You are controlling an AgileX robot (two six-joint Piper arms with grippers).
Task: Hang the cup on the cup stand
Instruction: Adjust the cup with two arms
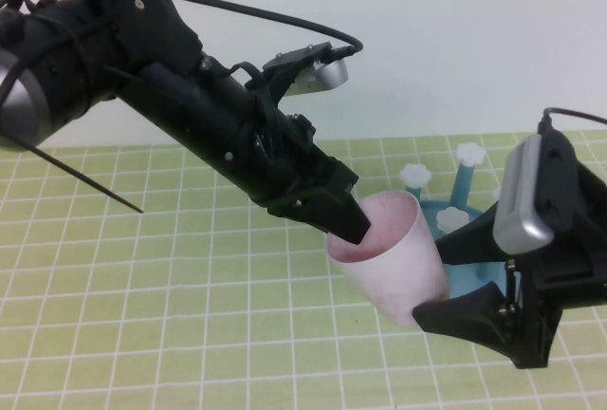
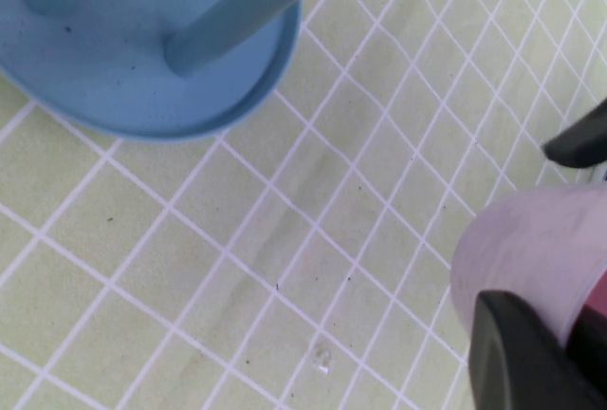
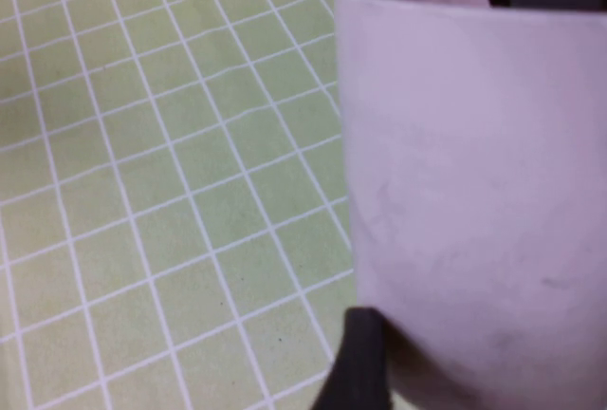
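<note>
The pale pink cup (image 1: 394,258) hangs tilted above the table, mouth toward the upper left. My left gripper (image 1: 351,225) is shut on its rim, one finger inside and one outside, as the left wrist view (image 2: 560,334) shows. My right gripper (image 1: 429,282) is open, with its fingers (image 1: 465,239) spread on either side of the cup's base, away from the wall. The cup fills the right half of the right wrist view (image 3: 474,192), with one finger (image 3: 351,363) beside it. The blue cup stand (image 1: 471,282) with white-capped pegs (image 1: 469,154) stands just behind the cup and also shows in the left wrist view (image 2: 142,78).
A green mat with a white grid (image 1: 190,315) covers the table. A white wall (image 1: 455,40) rises behind it. The left arm (image 1: 190,97) stretches across from the upper left.
</note>
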